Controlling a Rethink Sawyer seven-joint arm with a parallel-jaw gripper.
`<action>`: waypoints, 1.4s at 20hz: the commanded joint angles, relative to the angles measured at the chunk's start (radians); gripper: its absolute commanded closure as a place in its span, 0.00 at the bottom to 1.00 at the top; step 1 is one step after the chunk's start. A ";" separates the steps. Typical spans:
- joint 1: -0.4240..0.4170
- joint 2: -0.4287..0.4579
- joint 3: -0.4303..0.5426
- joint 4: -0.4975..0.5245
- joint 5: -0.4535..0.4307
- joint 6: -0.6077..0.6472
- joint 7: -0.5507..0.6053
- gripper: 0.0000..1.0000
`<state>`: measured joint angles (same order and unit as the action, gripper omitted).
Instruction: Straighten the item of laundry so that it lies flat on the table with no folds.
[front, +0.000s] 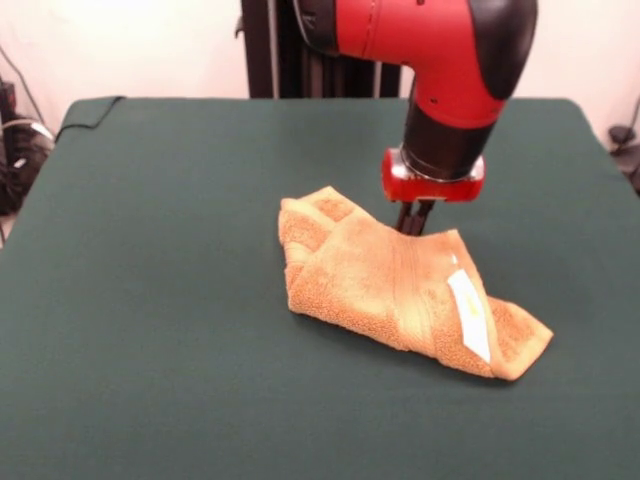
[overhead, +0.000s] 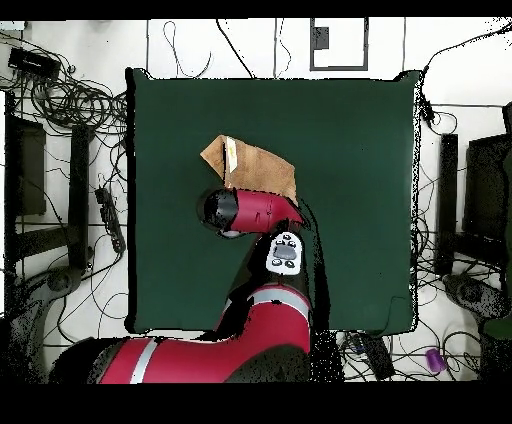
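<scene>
Here my gripper stands just behind the towel, at its far edge, and the dark fingers go down to the cloth there. They look close together, but I cannot tell if they pinch the towel or only touch it. The towel lies bunched and folded over itself near the middle of the table, well apart from all four edges. One end is rolled into a thick lump, the other end runs out to a flat corner, and the white label shows on top near that corner. In the overhead view my arm covers one side of the towel, and the rest of it is seen as a tan patch beyond my wrist. The table is dark green. Around it are many black cables on a light floor.
</scene>
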<state>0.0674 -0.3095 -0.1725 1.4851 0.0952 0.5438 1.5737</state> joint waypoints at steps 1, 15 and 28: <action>0.002 -0.010 0.104 0.071 0.049 -0.027 0.210 1.00; 0.024 -0.014 0.088 0.049 0.050 0.027 0.215 0.00; 0.029 -0.012 0.084 0.047 0.059 0.021 0.232 0.00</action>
<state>0.0764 -0.3358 -0.1727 1.4967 0.0956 0.5442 1.5737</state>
